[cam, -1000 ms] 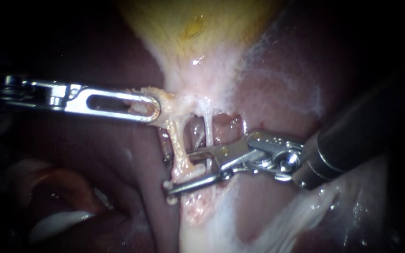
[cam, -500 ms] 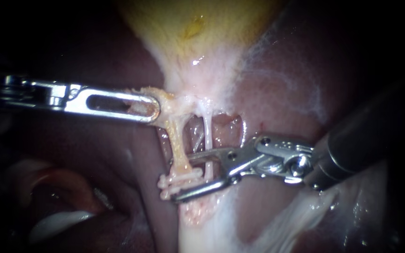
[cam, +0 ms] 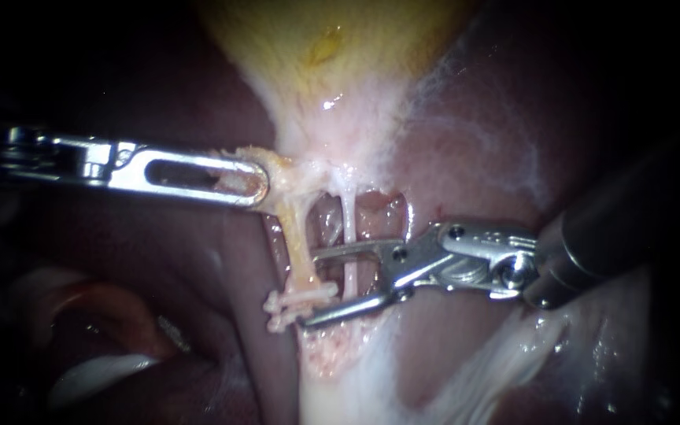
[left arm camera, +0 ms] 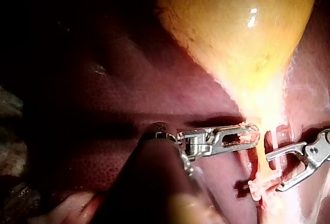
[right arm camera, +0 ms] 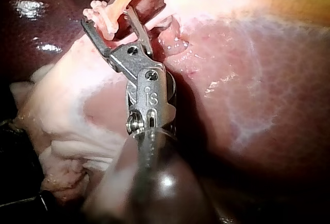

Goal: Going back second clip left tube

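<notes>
Uppermost, gallbladder point(cam: 332, 47): yellow, narrowing downward in our endoscope view to a pale neck point(cam: 332, 157), from which both tubes descend.
Liver point(cam: 474, 142): dark red, lying on either side of the neck and behind the tubes.
Left tube point(cam: 299, 236): the thicker, yellowish one. We see it run bare from the neck down to the clip.
Clip point(cam: 301, 301): whitish, set crosswise on the left tube at its lower end. Its strands look doubled, and we cannot tell whether it is one clip or two.
Right tube point(cam: 349, 228): thin and white, near the left tube but apart from it.
Left instrument point(cam: 247, 181): shaft enters from the left. Its slotted jaws are clenched on tissue point(cam: 277, 167) at the neck's edge, just above the left tube.
Right instrument point(cam: 308, 288): shaft enters from the right. Its jaws are parted and grasp nothing. The upper tip is just beside the left tube, above the clip, and the lower tip is just beside the clip's lower edge. The right tube shows in the gap, and we cannot tell whether it lies between the jaws or behind them.
Right wrist view: the same jaws are spread, with the clip just ahead of their tips.
</notes>
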You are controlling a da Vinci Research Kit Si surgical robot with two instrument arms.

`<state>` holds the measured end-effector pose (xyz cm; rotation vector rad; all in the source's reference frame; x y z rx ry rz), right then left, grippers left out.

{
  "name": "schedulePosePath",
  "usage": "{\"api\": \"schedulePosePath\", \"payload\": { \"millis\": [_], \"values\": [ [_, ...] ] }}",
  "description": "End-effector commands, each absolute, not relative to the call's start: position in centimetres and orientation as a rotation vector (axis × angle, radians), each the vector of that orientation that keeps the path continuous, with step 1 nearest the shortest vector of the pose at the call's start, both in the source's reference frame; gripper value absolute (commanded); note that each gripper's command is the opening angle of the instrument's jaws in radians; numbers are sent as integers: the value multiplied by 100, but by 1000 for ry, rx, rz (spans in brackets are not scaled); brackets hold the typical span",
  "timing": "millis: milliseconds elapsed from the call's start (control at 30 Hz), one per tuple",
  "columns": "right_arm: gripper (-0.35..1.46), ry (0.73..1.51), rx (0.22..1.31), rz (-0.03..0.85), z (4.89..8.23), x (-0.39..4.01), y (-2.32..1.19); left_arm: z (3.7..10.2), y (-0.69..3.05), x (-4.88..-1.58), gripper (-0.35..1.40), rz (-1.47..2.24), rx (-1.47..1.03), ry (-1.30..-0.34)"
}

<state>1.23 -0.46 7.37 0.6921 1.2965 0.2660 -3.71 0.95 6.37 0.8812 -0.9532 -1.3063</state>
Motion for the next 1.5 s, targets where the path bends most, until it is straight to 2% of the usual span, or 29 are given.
{"api": "schedulePosePath", "payload": {
  "millis": [33,433,767,1500],
  "values": [
    [50,1300,680,256,736,119,-44,637,95,-371,-35,-1307,881,-953],
    [50,1321,580,222,695,60,-10,638,94,-371,-35,-1306,881,-953],
    [50,1328,545,196,673,19,-3,638,94,-370,-35,-1306,881,-953],
    [50,1329,525,184,664,-1,0,651,94,-378,-35,-1306,874,-956]
  ]
}}
